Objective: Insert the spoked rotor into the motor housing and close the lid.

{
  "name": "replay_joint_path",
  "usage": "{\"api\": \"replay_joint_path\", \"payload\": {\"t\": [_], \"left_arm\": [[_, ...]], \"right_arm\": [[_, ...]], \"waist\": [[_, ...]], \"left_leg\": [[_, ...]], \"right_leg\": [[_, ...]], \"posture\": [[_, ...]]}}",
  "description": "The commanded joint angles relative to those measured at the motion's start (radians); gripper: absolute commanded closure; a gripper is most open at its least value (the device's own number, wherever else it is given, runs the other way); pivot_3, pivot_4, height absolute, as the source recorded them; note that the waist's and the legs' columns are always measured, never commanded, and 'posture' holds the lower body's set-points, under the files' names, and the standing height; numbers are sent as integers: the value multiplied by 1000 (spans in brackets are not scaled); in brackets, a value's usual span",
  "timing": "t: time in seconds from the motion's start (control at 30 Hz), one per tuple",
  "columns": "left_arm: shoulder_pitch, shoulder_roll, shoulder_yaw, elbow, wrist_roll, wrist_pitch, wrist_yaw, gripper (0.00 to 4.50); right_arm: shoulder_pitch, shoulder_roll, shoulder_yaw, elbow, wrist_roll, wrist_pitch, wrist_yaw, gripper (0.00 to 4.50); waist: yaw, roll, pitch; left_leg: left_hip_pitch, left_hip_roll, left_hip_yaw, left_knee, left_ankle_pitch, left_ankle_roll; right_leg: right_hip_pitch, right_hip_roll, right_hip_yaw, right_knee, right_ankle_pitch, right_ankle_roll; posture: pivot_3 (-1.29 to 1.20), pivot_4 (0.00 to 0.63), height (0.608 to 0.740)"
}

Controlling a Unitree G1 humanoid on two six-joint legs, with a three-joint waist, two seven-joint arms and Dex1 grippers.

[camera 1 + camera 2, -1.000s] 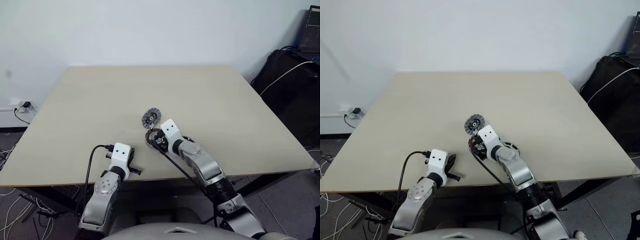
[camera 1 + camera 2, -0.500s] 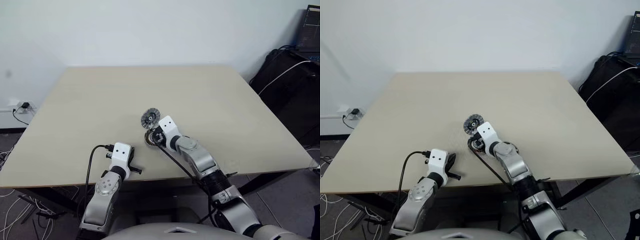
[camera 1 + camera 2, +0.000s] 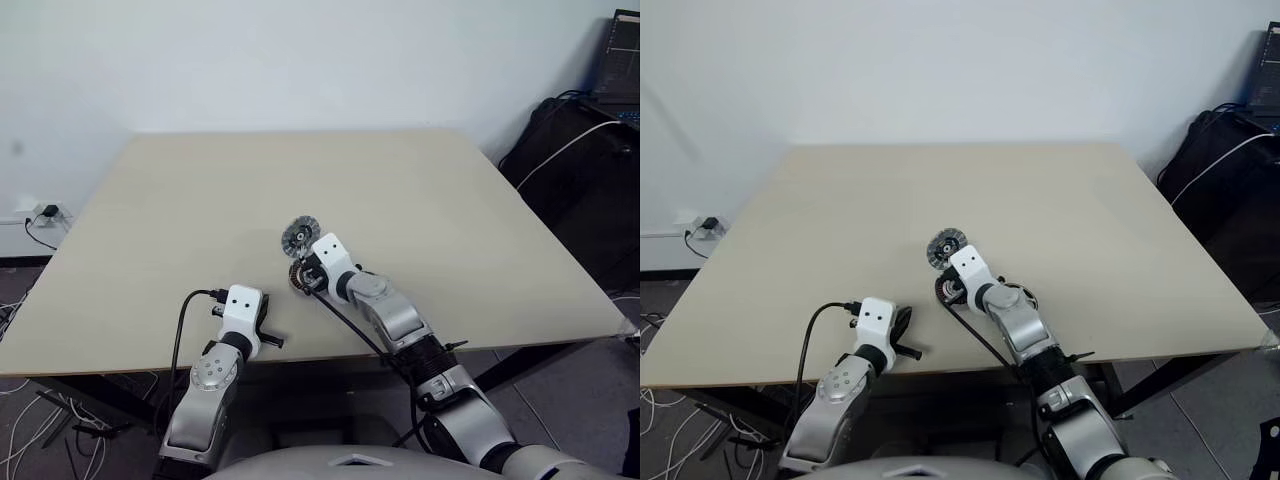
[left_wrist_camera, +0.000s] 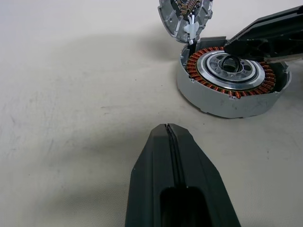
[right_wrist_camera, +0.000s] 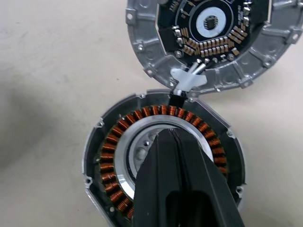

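My right fingers (image 5: 182, 184), pressed closed and empty, rest over the motor housing (image 5: 163, 161), probably seating something; its lid (image 5: 208, 42) lies open at twelve o'clock. Left fingers (image 4: 173, 184) closed, idle.

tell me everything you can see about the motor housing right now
The motor housing is a shallow round puck with a grey metal wall, lying flat on the beige table. Inside, a ring of copper-orange windings circles a pale, shiny metal centre with a hole. It is open: the lid stands tilted up at its far edge, joined by a small white clip and wires, showing a dark circuit face. The right gripper, shut, sits over the centre; whether it touches is unclear.
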Motion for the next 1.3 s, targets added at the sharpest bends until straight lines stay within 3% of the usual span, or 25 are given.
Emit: {"api": "replay_joint_path", "payload": {"t": [0.03, 0.93, 1.3], "left_arm": [[-7, -2, -10, -41, 3, -24, 2, 4500], [-10, 9, -28, -33, 20, -52, 1, 4500], [-13, 13, -36, -30, 19, -47, -6, 4500]], "right_arm": [[-27, 7, -6, -8, -6, -20, 8, 4477], [-108, 18, -39, 164, -24, -92, -4, 4477], [-72, 24, -58, 46, 11, -95, 31, 4477]], "waist": [[0, 0, 0], [-1, 2, 1], [-1, 2, 1]], "left_leg": [[0, 0, 0, 0, 0, 0], [0, 0, 0, 0, 0, 0], [-1, 0, 0, -1, 0, 0]], "right_leg": [[0, 0, 0, 0, 0, 0], [0, 0, 0, 0, 0, 0], [-1, 0, 0, 0, 0, 0]], "posture": [[0, 0, 740], [0, 0, 740], [0, 0, 740]]}}
